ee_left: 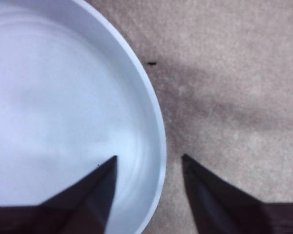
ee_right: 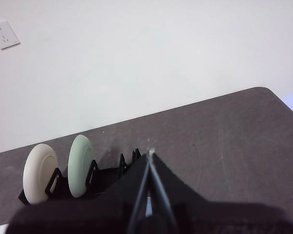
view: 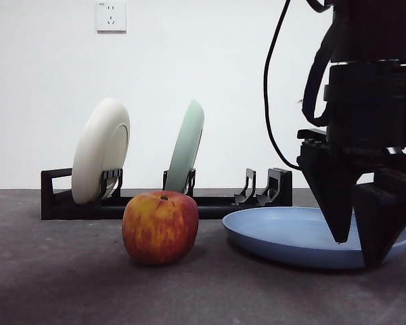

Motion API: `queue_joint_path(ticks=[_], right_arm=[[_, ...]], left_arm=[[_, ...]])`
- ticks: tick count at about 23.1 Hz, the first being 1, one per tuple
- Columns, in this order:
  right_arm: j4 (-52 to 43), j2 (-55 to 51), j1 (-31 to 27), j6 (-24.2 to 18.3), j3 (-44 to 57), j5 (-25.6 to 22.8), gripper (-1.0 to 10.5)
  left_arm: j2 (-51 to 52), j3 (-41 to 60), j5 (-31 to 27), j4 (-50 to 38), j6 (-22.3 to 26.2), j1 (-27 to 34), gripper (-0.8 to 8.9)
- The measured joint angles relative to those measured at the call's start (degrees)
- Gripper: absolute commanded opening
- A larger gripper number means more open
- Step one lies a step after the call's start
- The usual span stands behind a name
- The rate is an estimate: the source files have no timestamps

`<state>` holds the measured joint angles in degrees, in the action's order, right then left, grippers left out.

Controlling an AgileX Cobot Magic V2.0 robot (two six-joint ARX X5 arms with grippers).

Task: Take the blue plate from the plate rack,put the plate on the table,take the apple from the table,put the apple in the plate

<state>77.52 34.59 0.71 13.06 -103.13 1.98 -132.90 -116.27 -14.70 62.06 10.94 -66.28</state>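
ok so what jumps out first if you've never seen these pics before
The big dark left hand looms at the right of the front view, open, its tips straddling the rim of the blue plate, which lies flat on the table. Next comes the red apple, standing on the table in front of the plate rack. The rack holds a cream-white plate and a pale green plate upright.

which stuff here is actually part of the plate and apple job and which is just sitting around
Job: blue plate flat on the table, apple, plate rack, left gripper open astride the plate's rim.
Just there: cream-white plate, pale green plate, wall socket.
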Motion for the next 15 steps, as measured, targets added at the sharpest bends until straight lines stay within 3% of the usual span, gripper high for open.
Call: queue_joint_path(ticks=[7,15], right_arm=[[0.0,0.0,0.0,0.0,0.0,0.0,0.0],[0.0,0.1,0.0,0.0,0.0,0.0,0.0]], left_arm=[[0.0,0.0,0.6,5.2,-0.7,0.0,2.52],[5.1,0.0,12.9,10.6,-3.9,0.0,2.47]])
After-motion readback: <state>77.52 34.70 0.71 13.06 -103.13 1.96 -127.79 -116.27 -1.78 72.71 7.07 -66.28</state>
